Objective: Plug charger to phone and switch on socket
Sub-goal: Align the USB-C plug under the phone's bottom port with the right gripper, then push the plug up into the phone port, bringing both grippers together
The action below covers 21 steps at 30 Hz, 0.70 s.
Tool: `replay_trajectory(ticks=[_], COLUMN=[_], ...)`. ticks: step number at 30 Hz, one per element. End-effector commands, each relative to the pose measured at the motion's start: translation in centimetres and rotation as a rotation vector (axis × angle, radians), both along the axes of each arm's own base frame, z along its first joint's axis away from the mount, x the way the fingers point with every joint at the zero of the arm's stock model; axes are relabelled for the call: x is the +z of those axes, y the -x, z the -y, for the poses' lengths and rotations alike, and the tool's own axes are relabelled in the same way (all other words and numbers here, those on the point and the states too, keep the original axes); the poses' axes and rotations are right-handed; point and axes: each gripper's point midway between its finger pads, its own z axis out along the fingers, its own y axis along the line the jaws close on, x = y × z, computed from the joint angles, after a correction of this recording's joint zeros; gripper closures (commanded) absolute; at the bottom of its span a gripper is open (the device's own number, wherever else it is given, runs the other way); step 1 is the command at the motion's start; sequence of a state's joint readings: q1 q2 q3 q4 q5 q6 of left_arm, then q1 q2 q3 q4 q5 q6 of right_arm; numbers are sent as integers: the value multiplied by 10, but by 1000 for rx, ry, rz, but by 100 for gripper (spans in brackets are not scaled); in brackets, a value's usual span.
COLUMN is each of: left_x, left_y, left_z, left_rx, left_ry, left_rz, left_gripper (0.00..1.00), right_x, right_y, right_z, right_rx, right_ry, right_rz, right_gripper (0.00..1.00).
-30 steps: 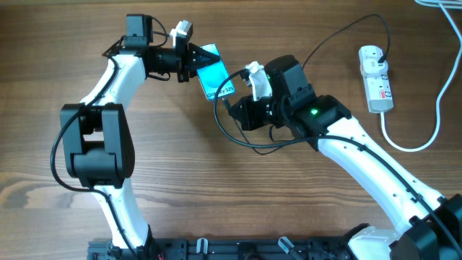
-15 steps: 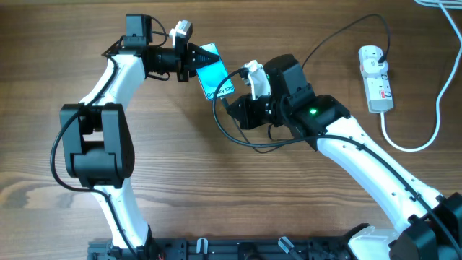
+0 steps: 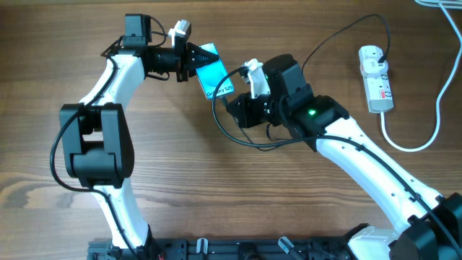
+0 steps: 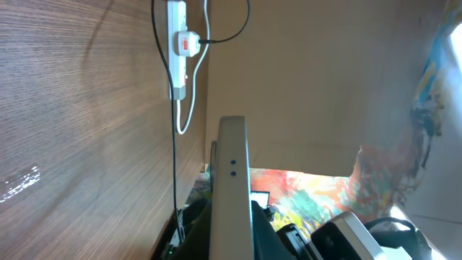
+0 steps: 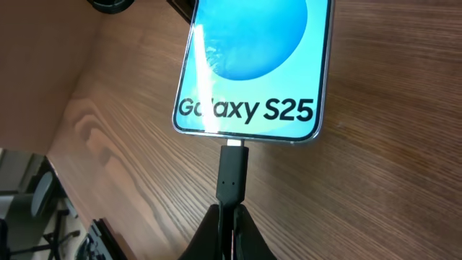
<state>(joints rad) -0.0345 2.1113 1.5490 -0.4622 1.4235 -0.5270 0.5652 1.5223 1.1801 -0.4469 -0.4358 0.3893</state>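
The phone (image 3: 215, 78) has a turquoise face with black "Galaxy S25" text. My left gripper (image 3: 196, 61) is shut on its far end and holds it tilted on edge; the left wrist view shows its pale edge (image 4: 232, 195) between the jaws. My right gripper (image 3: 232, 107) is shut on the charger's black connector (image 5: 233, 177). The connector's metal tip touches the phone's bottom edge (image 5: 245, 137) in the right wrist view. The black cable (image 3: 328, 40) runs back to the white socket (image 3: 377, 79) at the far right.
A thick white cord (image 3: 419, 137) loops from the socket toward the table's right edge. The socket also shows in the left wrist view (image 4: 179, 50) with a red switch mark. The cable slack (image 3: 249, 141) loops on the wood under my right arm.
My right gripper has crept slightly left toward the phone with the connector. The left arm and phone have not visibly moved.
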Motion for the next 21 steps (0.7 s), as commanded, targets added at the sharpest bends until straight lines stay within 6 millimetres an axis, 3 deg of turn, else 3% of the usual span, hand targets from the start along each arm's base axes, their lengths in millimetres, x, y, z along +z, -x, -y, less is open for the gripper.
replay_trajectory(ticks=[1, 15, 17, 18, 19, 21], left_x=[8, 7, 7, 7, 7, 7], left_y=[7, 23, 23, 22, 22, 22], left_z=[5, 24, 24, 23, 23, 23], left_rx=[-36, -88, -87, -86, -85, -85], left_ry=[45, 55, 55, 55, 55, 55], left_rz=[-21, -94, -94, -94, -93, -93], left_gripper=[96, 96, 96, 96, 96, 96], right_x=[-8, -7, -5, -5, -6, -6], right_y=[-13, -27, -29, -29, -29, -29], right_z=[6, 4, 3, 3, 3, 4], right_rx=[-55, -97, -98, -98, -98, -98], right_ry=[35, 23, 18, 17, 17, 20], right_rz=[21, 51, 60, 60, 60, 64], right_gripper=[96, 96, 73, 47, 38, 32])
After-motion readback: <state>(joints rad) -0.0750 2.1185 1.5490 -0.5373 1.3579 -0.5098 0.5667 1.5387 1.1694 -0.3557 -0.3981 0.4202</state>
